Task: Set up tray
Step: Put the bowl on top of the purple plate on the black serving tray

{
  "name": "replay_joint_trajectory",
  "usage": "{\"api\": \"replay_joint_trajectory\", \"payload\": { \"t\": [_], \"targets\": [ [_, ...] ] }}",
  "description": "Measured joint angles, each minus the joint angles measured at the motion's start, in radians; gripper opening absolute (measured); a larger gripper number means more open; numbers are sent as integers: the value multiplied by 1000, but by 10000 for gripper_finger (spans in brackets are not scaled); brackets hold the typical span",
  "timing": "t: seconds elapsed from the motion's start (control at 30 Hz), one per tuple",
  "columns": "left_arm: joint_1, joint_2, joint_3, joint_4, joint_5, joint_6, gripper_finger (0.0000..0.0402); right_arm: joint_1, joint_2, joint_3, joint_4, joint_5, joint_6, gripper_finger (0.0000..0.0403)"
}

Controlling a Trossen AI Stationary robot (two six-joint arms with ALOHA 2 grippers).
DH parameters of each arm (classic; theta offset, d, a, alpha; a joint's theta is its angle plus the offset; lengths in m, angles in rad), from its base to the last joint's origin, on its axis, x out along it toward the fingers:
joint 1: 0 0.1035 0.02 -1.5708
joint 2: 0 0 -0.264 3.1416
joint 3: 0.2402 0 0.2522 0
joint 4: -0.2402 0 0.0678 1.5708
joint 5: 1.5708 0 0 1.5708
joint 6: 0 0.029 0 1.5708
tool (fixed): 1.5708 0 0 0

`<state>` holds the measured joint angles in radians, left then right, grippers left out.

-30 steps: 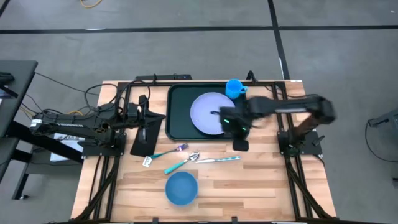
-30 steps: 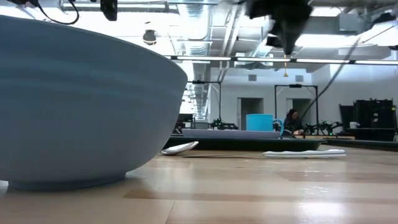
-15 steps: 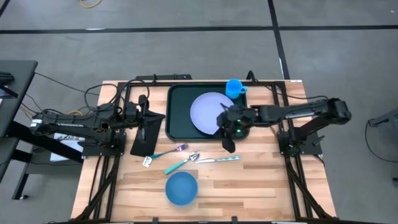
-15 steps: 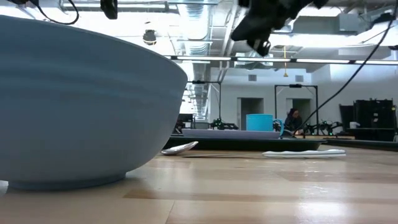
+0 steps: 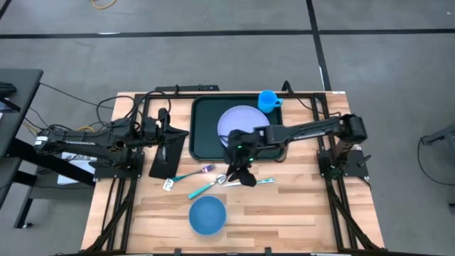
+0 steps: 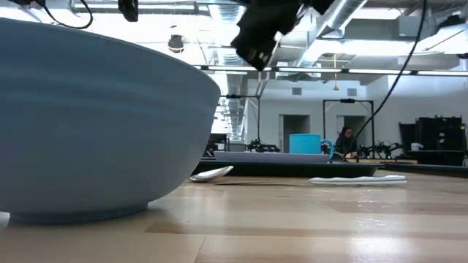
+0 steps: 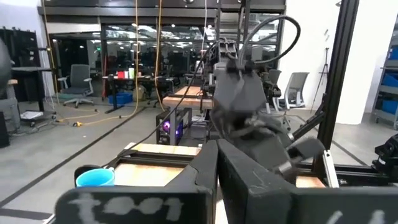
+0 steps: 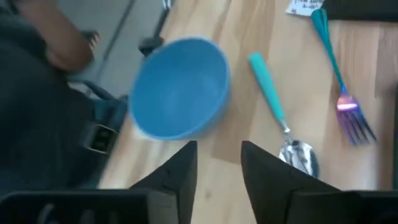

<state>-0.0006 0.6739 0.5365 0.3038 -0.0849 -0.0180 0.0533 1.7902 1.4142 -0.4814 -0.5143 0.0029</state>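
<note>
since the earlier frames the right tool [image 5: 244, 175], fingers apart and empty, has swung off the tray [image 5: 205, 135] at the surface's far side, plate [image 5: 238, 121] loaded, toward the spoon [image 5: 210, 186]; cutlery and bowl [image 5: 207, 215] remain.

A robotics lab in a large open industrial room. Exposed ceiling ducts [image 6: 248, 33], office chairs [image 7: 78, 84], hanging cables [image 7: 138, 56] and what seem to be other robot rigs [image 6: 263, 145] surround the wooden table [image 5: 298, 213].
</note>
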Motion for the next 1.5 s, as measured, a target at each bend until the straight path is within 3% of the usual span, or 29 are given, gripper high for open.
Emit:
{"api": "replay_joint_trajectory", "payload": {
  "t": [0.37,0.7,0.87,1.0,1.2,1.33,1.5],
  "targets": [
    [0,0,0,-8,0,24,0,6,209,293,-210,212,-83,142],
    [0,0,0,-9,-63,207,0,33,260,372,-283,206,-101,132],
    [0,18,0,-9,-46,124,0,44,245,373,-431,208,-162,131],
    [0,50,0,-21,18,34,0,45,248,371,-663,213,-212,131],
    [0,122,0,3,177,69,0,43,225,283,-890,232,-175,131],
    [0,185,0,16,238,-7,0,51,120,125,-873,266,-83,131],
    [0,262,3,224,230,-101,0,87,-64,-105,-768,412,44,131]
  ]
}}
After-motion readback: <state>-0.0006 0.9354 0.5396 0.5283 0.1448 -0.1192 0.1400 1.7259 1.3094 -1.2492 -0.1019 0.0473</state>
